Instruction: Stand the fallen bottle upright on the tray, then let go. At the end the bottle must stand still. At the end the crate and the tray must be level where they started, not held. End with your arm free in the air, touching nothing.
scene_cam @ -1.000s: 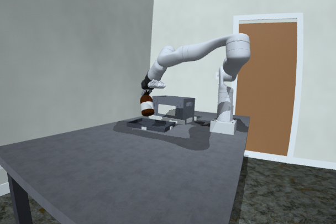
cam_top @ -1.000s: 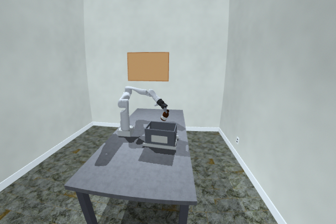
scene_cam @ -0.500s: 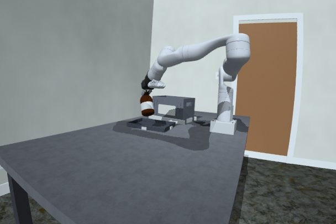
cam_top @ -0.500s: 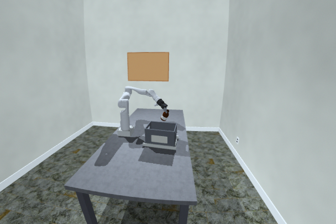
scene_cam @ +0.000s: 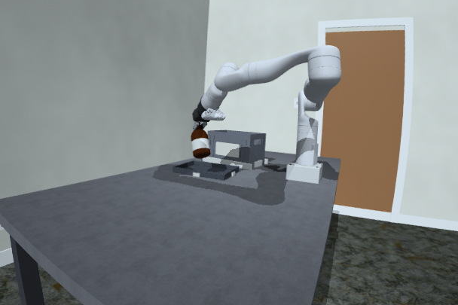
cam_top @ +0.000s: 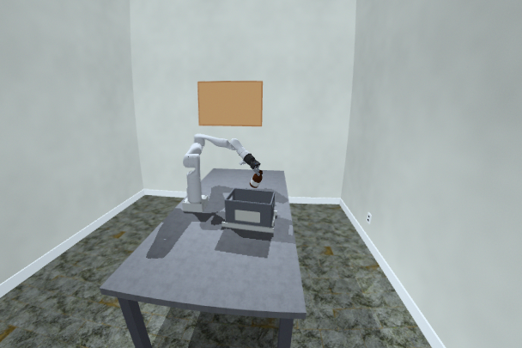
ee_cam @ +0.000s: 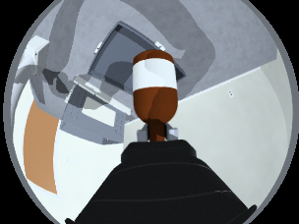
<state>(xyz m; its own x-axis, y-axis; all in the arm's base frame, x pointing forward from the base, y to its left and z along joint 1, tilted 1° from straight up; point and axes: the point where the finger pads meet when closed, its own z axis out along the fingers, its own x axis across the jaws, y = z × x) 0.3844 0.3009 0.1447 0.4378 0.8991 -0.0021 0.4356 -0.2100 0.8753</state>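
The brown bottle [cam_top: 256, 180] [scene_cam: 200, 143] [ee_cam: 155, 74] with a white label hangs in the air, base down and neck up. It leans clearly in the top view, with its base toward the left, and slightly in the exterior view. My gripper [cam_top: 258, 172] [scene_cam: 199, 126] [ee_cam: 156, 129] is shut on its neck. The dark shallow tray [scene_cam: 222, 176] [ee_cam: 109, 58] lies level on the table below the bottle, with a gap between them. The crate hides the tray in the top view. The dark grey crate [cam_top: 231, 212] [scene_cam: 257, 154] [ee_cam: 74, 120] stands upright beside the tray.
A pale low base [cam_top: 251, 228] [scene_cam: 246, 166] lies under the crate. The crate's walls rise close to the bottle's side of the tray. The arm's white foot [cam_top: 194, 205] [scene_cam: 304, 172] stands on the table [cam_top: 206, 274] [scene_cam: 158, 233] to one side of the crate and tray.
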